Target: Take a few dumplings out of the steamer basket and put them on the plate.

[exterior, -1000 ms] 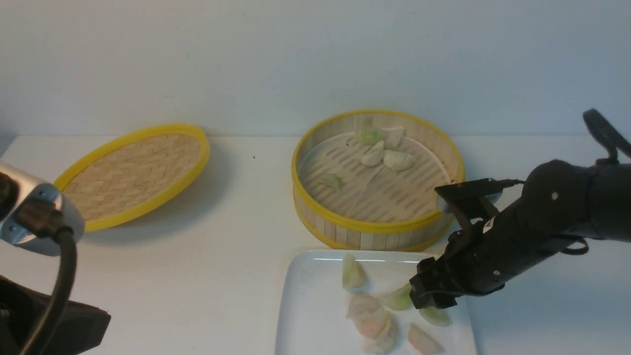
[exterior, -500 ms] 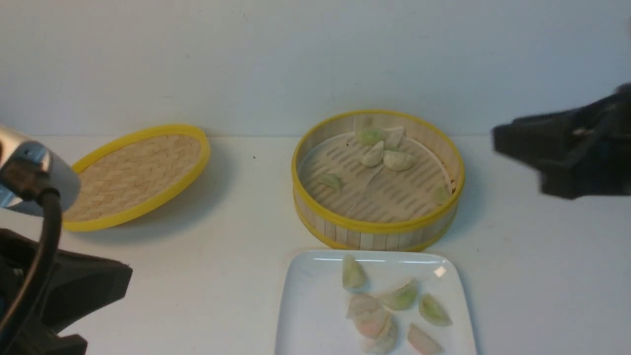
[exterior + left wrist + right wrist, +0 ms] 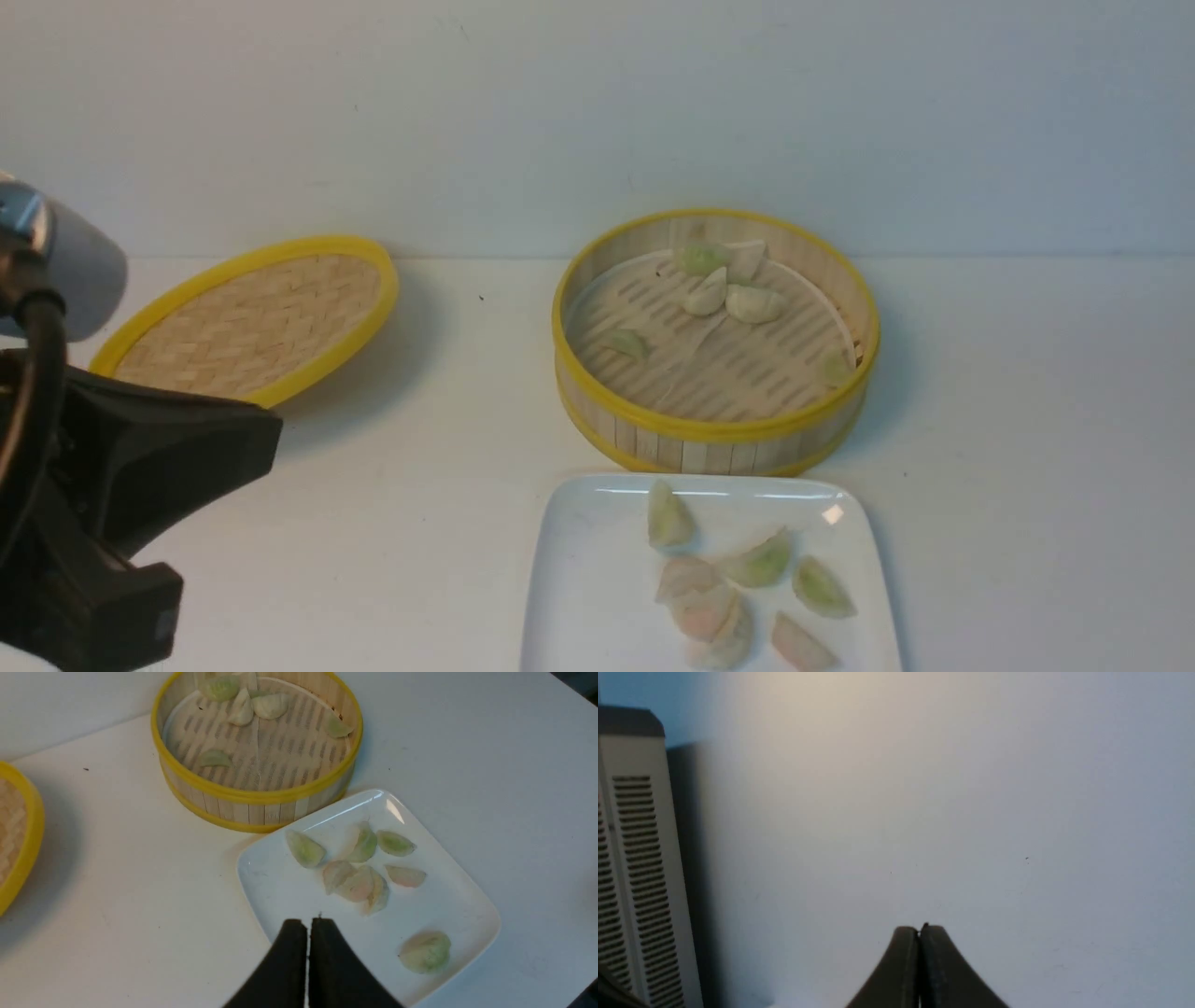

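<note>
Left gripper (image 3: 309, 924): jaws pressed together, nothing between them, angled down toward the table with the plate (image 3: 467, 914) ahead of the tips. In the front view the left arm (image 3: 112, 485) sits low at the left edge, well apart from the plate.

Right gripper (image 3: 919, 929): jaws closed and empty, facing a blank wall beside a vented white unit (image 3: 640, 882); it does not show in the front view.

Several dumplings (image 3: 357, 884) lie on the plate. Six more remain on the floor of the steamer basket (image 3: 714, 431), just behind the plate. The woven lid (image 3: 252, 327) lies to the left.
</note>
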Robot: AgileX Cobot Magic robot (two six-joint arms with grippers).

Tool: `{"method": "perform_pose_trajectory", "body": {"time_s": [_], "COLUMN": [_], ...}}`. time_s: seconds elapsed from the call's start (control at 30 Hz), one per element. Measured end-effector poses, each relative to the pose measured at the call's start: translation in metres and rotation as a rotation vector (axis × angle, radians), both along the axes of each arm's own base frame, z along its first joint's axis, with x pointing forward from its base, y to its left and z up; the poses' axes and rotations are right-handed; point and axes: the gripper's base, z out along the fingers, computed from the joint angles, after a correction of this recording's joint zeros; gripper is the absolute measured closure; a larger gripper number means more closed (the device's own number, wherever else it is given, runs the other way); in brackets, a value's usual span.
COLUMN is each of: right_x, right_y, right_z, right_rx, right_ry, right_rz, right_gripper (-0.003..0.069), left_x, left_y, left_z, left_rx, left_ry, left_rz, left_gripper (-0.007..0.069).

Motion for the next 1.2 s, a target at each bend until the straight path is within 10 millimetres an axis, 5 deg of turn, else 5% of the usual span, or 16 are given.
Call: {"method": "perform_pose_trajectory", "body": {"time_s": [0.27,0.47,0.87,1.2], "right_x": [-0.019,-0.020,-0.020,-0.020], "right_y": [-0.009,-0.010,-0.010,-0.010], "right_z": [-0.036,-0.036,-0.036,-0.036], "right_rx": [0.081,0.088,0.089,0.089], "right_ry": [0.000,-0.009,-0.010,-0.010], "right_rz": [0.011,0.011,0.011,0.011], "right_gripper": [0.0673,0.0673,0.0673,0.0673], "left_x": [0.000,-0.004,-0.041,-0.047], "left_y": [0.000,0.004,0.049,0.054], "left_z": [0.001,0.002,-0.012,-0.014], "left_rx": [0.002,0.006,-0.115,-0.148], "left_ry": [-0.012,-0.041,-0.278,-0.305], "left_rz": [-0.005,-0.005,0.114,0.125], "left_gripper": [0.0631,0.0631,0.0631,0.0631]}}
